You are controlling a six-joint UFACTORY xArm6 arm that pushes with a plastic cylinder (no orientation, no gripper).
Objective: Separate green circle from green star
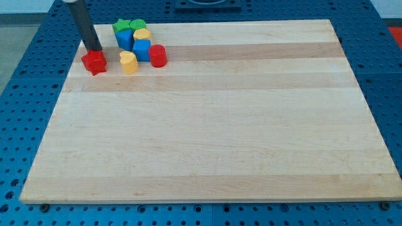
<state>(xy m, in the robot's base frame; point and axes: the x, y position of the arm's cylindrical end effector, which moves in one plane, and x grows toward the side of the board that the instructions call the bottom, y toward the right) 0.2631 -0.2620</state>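
Closest to the camera is just a big stretch of pale wooden worktop (pixel 213 138), sitting on a blue perforated base (pixel 19 81), and all the blocks are bunched up in the far corner at the view's top left. Nearest of that bunch are three in a rough row: a red star-ish block (pixel 94 62) on the view's left, a yellow block (pixel 128 63) that looks kind of heart-shaped in the middle, and a red cylinder (pixel 157 56) on the view's right. My tip (pixel 94 49) sits right at the top edge of the red star-ish block, touching it or as good as, with the dark rod rising up and tilting toward the view's top left. No claw on this rig, so nothing to call open or closed; it's just the rod. Behind the row is a tight pile: two blue blocks (pixel 141 49), one at (pixel 123 39), with another yellow block (pixel 141 34) squeezed between them at the back. The green star (pixel 120 26) sits at the very top of the pile on the view's left, and the green circle (pixel 137 25) is right beside it on the view's right, looks like they're touching. Both greens are up by the worktop's far edge, well apart from my tip with the blue blocks in front of them.
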